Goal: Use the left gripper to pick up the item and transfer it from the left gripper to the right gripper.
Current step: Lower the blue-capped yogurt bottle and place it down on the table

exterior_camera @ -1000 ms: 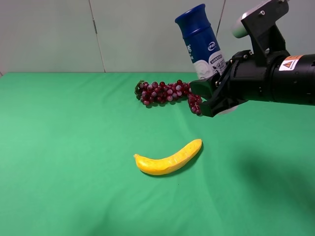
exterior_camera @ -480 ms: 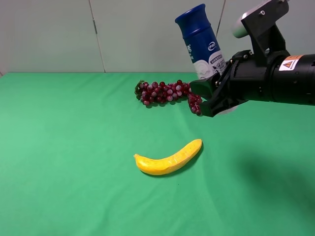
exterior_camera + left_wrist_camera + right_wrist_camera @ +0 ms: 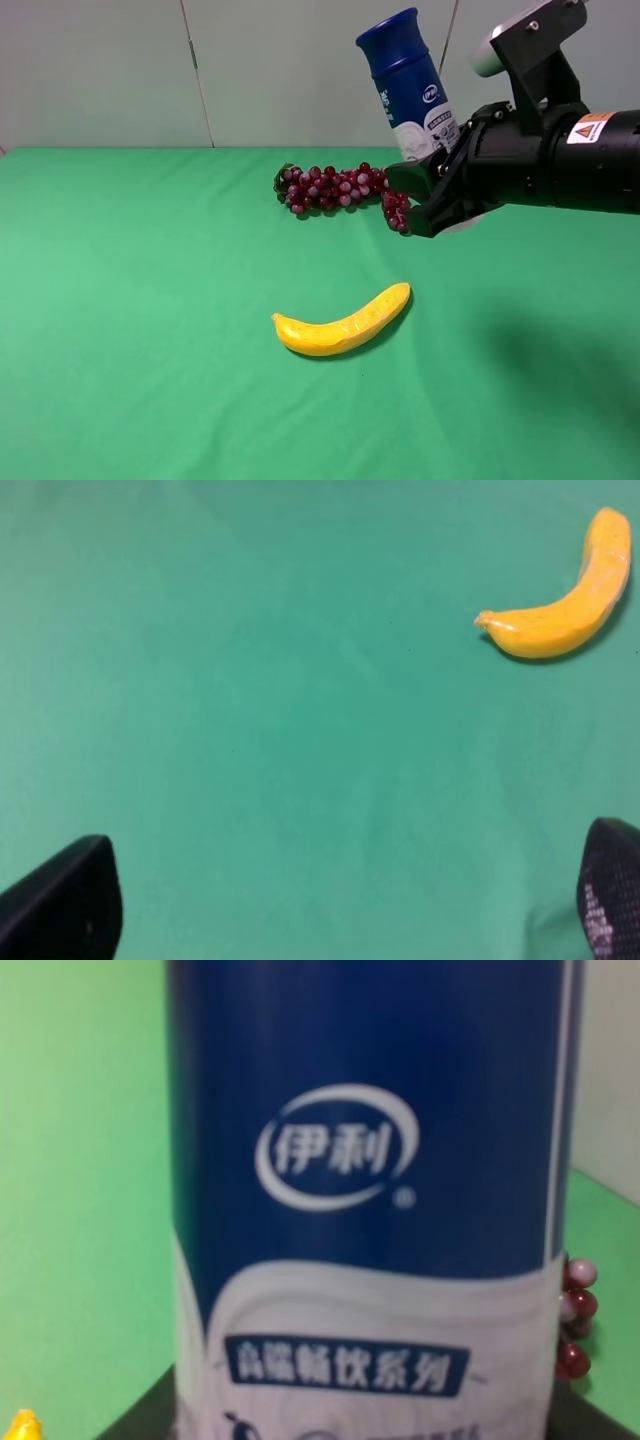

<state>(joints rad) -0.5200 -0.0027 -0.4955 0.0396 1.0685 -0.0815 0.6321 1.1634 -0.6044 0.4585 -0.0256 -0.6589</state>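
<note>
The item, a bottle with a dark blue cap and upper part and a white lower body, is held tilted in the air above the table's back right. My right gripper, black with a warning sticker, is shut on the bottle's lower body. The bottle fills the right wrist view. My left gripper is open and empty above bare green cloth. Only its two black fingertips show, and it is out of the exterior high view.
A yellow banana lies mid-table and also shows in the left wrist view. A dark red grape bunch lies at the back, just left of the right gripper. Green cloth covers the table.
</note>
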